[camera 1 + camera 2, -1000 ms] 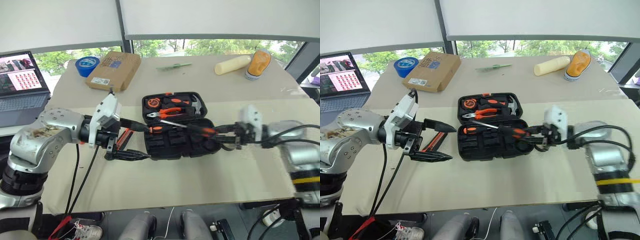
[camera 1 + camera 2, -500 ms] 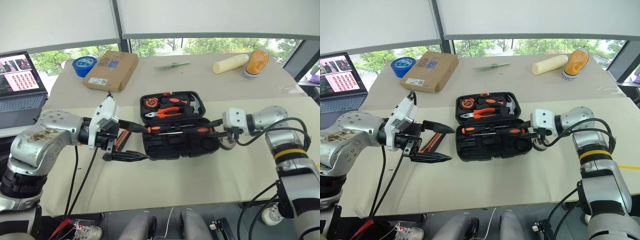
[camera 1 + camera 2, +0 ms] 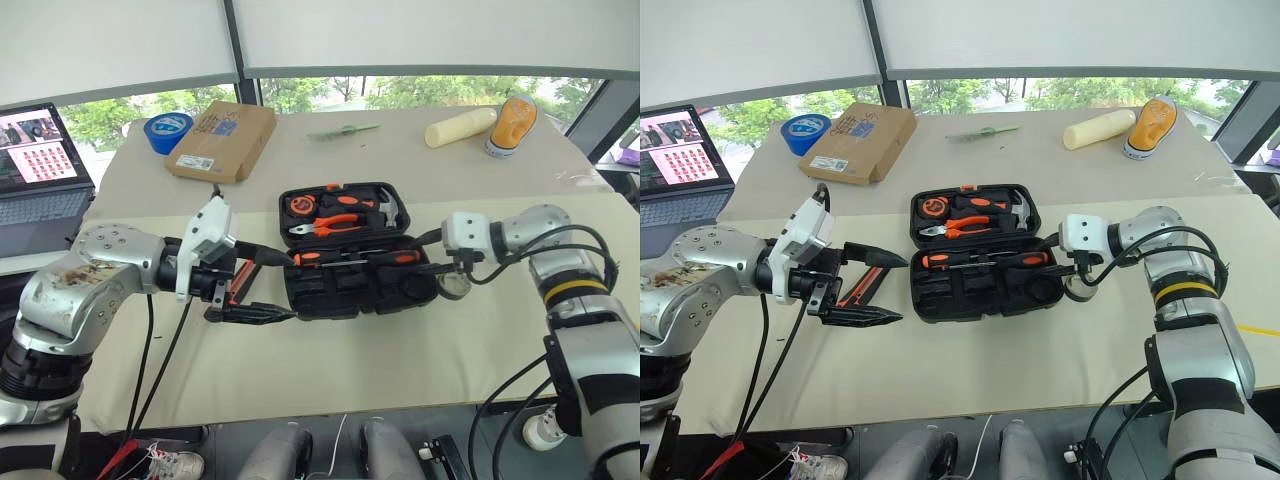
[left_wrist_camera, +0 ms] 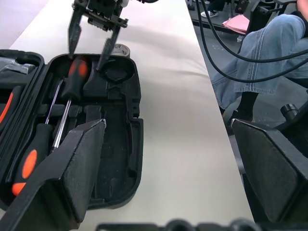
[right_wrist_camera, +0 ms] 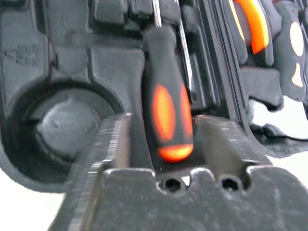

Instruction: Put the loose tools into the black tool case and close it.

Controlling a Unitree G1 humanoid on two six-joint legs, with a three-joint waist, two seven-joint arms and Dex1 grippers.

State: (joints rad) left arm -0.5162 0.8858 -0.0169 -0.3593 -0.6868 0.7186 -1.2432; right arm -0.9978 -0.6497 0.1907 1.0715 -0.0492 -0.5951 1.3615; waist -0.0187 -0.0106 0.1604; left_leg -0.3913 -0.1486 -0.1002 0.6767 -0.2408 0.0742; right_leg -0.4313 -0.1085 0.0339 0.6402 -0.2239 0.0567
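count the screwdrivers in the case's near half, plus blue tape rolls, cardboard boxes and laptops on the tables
black-and-orange screwdrivers: 2
blue tape rolls: 1
cardboard boxes: 1
laptops: 1
total: 5

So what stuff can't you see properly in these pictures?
- Orange knife: head views, partly hidden behind the left gripper.
- Tape ring: head views, partly covered by the right gripper; too small to tell if they touch.
- Screwdriver: right wrist view, its tip is cut off by the picture's edge.
- Tool case: left wrist view, a finger blocks part.
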